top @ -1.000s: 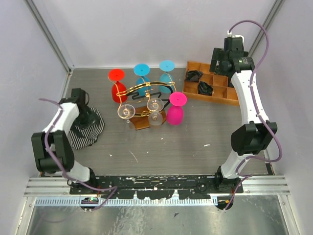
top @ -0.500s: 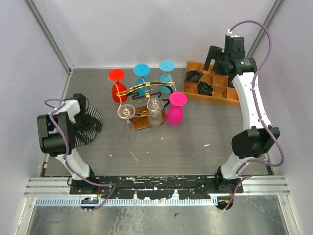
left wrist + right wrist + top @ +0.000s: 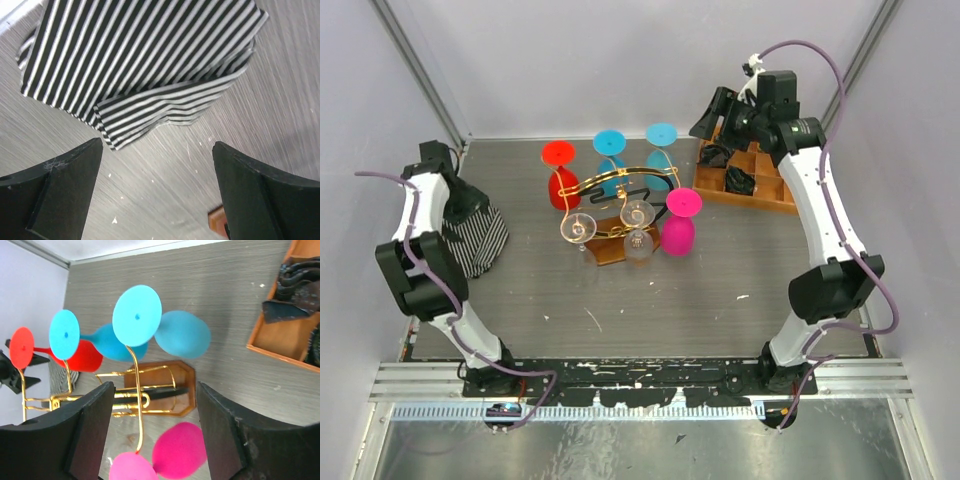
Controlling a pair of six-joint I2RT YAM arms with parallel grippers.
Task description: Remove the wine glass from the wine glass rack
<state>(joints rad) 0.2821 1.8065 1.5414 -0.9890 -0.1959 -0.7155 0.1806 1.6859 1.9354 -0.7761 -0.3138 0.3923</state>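
Past the wide right hand (image 3: 153, 405), wine glass rack (image 3: 161, 376) seemingly half hidden, left hand (image 3: 157, 152) wide

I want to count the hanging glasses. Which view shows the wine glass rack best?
Top external: the whole rack shows, wire and wooden base. The right wrist view is closer, but its fingers cover part and the frame cuts the rack off. The left wrist view shows mainly a striped cloth.

Left gripper (image 3: 157, 150) spread wide, aimed down; right gripper (image 3: 155, 390) spread wide, up high
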